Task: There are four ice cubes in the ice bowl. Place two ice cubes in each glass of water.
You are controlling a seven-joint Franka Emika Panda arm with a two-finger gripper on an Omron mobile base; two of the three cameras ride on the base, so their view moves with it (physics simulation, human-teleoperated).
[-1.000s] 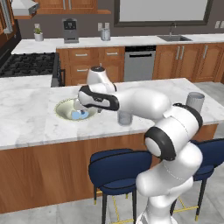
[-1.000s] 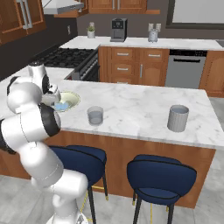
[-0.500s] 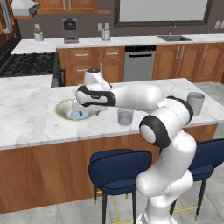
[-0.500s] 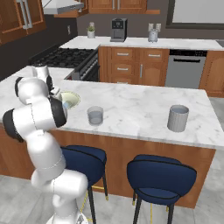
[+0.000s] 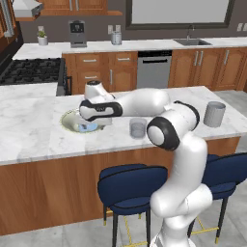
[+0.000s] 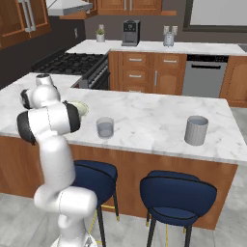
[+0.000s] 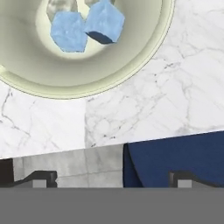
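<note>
Claw (image 7: 112, 177) is wide open with nothing in it, tips spread far apart at the bottom of the hand view, hanging over the counter edge just past the bowl (image 7: 144, 57). Two pale blue ice cubes (image 7: 85, 28) sit touching each other in the bottom of the bowl; there might be more whitish ones up by the top edge, but it's cut off there so I can't really tell.

From the left base view the bowl (image 5: 69, 119) is on the white marble island (image 5: 34, 130), with the arm's hand right over its near side. One glass (image 5: 138, 128) stands just beside the arm to the right, and the other glass (image 5: 214, 114) is well apart, near the far right end of the island. Can't tell what's in either one.

Room-wise: wood cabinets all round, a black stove (image 5: 29, 71) at back left, a coffee maker (image 5: 77, 34) on the back counter, a steel dishwasher (image 5: 154, 70), a sink (image 5: 192, 42) at back right. Two navy stools (image 6: 177, 195) are tucked under the island's front.
</note>
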